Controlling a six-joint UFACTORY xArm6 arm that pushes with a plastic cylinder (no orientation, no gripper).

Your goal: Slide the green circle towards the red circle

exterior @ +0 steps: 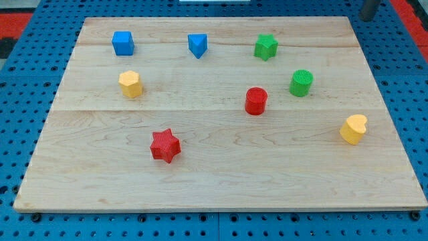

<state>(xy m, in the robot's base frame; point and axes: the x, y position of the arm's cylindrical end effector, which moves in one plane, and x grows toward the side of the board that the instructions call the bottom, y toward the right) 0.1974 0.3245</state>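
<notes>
The green circle [301,83] stands on the wooden board in the right half, upper middle. The red circle [255,101] stands just to its lower left, a small gap between them. My rod shows only at the view's top right corner, off the board's far right corner; my tip [367,17] is well above and to the right of the green circle, touching no block.
A green star [265,47], blue triangle-like block [197,45] and blue cube [123,43] line the top. A yellow hexagon [130,84] is at left, a red star [165,146] lower left, a yellow heart [353,129] at right. The board [221,181] lies on a blue pegboard.
</notes>
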